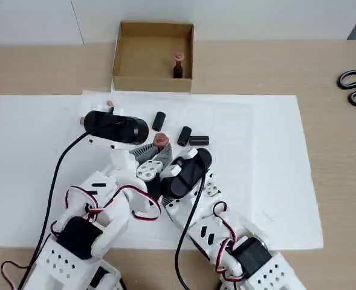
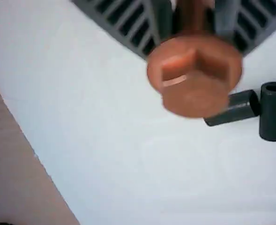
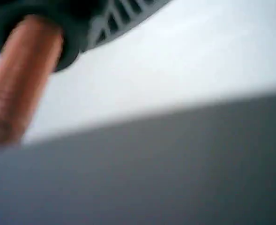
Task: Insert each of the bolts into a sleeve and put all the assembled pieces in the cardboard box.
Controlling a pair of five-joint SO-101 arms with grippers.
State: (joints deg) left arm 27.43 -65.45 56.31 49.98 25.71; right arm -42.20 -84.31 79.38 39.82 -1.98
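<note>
Bolt (image 2: 194, 75) in left tool (image 2: 192, 14); cardboard box (image 1: 122, 60) holds one assembly (image 1: 178, 65)

One open brown cardboard box (image 1: 147, 83) stands on the counter, holding one assembled piece (image 1: 178, 65), a reddish bolt upright in a black sleeve. In front of the box lie three loose short black tubular sleeves (image 1: 158, 121), (image 1: 184, 135), (image 1: 199, 141), and just past them the left gripper holds one reddish-brown hex-headed plastic bolt (image 1: 161, 140). A further reddish bit (image 1: 109, 105) near the box's front corner is too hidden to count. One pair of black-handled scissors (image 1: 354, 86) lies well off to the box's side. One white paper sheet (image 1: 268, 157) and two white robot arms (image 1: 99, 205), (image 1: 238, 241) are also in front of it.
</note>
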